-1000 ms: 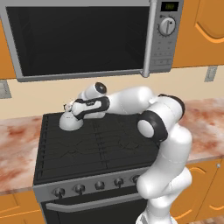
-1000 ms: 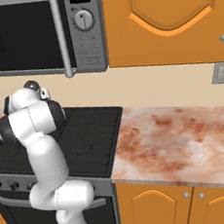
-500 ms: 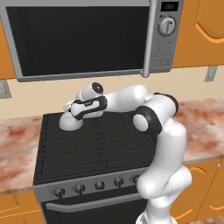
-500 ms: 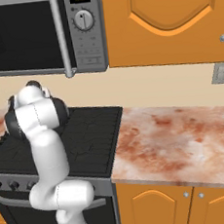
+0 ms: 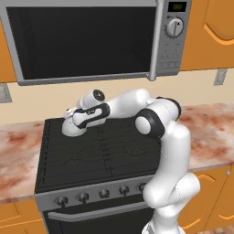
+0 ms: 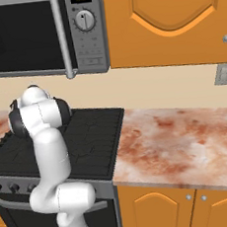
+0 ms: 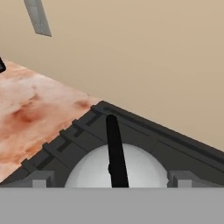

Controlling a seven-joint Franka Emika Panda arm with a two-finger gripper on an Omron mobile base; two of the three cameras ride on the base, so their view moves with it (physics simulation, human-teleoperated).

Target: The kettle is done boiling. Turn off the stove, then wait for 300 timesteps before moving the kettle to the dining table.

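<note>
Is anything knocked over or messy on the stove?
Nothing stands out. The kettle sits upright on the stove's back left burner, handle arching over the top, nothing spilled. The tool hangs open right over it. The marbled counter looks tidy too.

Microwave (image 5: 87,41) w/ dark glass door, grey ctrl panel + round dial (image 5: 174,27) at its right, mounted over the cooking area. Orange upper cabinet (image 6: 168,23) to its right, small knob at bottom corner. Beige back wall (image 7: 144,57). Reddish marbled counter (image 6: 183,145) both sides; orange base cabinets (image 6: 165,209) under. Grey wall bracket (image 6: 223,74), maybe an outlet — too small to tell.
</note>
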